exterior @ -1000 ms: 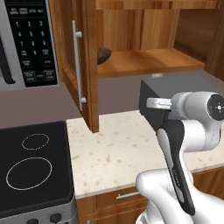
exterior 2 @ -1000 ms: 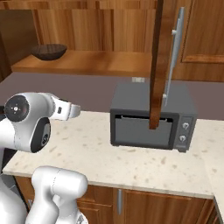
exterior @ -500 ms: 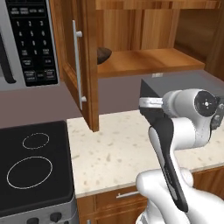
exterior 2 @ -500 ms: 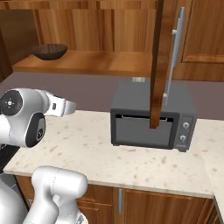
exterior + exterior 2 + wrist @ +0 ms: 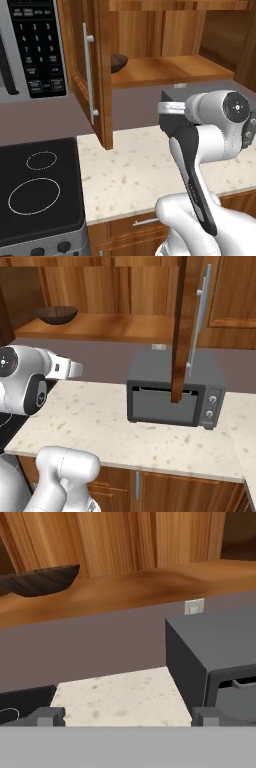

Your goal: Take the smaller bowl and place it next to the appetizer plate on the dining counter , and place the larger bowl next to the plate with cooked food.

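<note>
Wooden cabinets line the wall above a speckled beige desk (image 5: 100,426), with their doors swung open. On the open cabinet shelf (image 5: 110,328) sits the small bowl (image 5: 57,314), dark brown and upright, at the shelf's left end in the right base view; in the left base view it is half hidden behind the open door (image 5: 92,75), and the hand view shows it (image 5: 40,579) at upper left, resting on the shelf. A grey toaster oven (image 5: 172,396) stands on the desk below the shelf, well apart from the bowl. A black stovetop (image 5: 37,187) lies at the desk's left end, with a microwave (image 5: 32,47) mounted above it. The arm hovers over the desk between stovetop and oven, its hand pointed toward the back wall. The fingers (image 5: 50,716) show as two dark tips spread wide at the bottom of the hand view, with nothing between them. A small pale plate on the wall, probably an outlet (image 5: 194,605), sits just above the oven
</note>
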### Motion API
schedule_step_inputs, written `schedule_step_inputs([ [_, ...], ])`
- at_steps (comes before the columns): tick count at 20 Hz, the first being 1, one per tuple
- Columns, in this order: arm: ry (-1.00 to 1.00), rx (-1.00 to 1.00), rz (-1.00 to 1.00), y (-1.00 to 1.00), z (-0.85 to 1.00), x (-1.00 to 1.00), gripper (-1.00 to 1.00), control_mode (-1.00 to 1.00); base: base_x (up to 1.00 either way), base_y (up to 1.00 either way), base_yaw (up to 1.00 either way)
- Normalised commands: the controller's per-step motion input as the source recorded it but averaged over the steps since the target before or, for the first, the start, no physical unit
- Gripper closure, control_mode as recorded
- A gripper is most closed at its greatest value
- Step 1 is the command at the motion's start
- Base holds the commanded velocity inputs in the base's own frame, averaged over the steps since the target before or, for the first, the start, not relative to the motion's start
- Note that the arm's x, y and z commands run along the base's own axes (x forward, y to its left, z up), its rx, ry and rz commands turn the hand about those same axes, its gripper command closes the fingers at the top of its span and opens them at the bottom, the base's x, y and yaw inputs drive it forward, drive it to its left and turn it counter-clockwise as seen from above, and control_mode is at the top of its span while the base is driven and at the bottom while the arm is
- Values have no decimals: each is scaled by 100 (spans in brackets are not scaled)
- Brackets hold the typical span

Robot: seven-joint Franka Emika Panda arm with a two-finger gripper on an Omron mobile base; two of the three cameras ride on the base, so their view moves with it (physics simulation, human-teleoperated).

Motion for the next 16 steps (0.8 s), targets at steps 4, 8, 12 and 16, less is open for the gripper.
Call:
schedule_step_inputs([
  [4,4,8,0,-3,21,-22,-100,-100,0,0,0],
  [8,1,13,0,0,17,-20,-100,-100,0,0,0],
  [12,0,11,0,0,25,-1,-100,-100,0,0,0],
  [16,0,10,0,0,31,0,-100,-100,0,0,0],
])
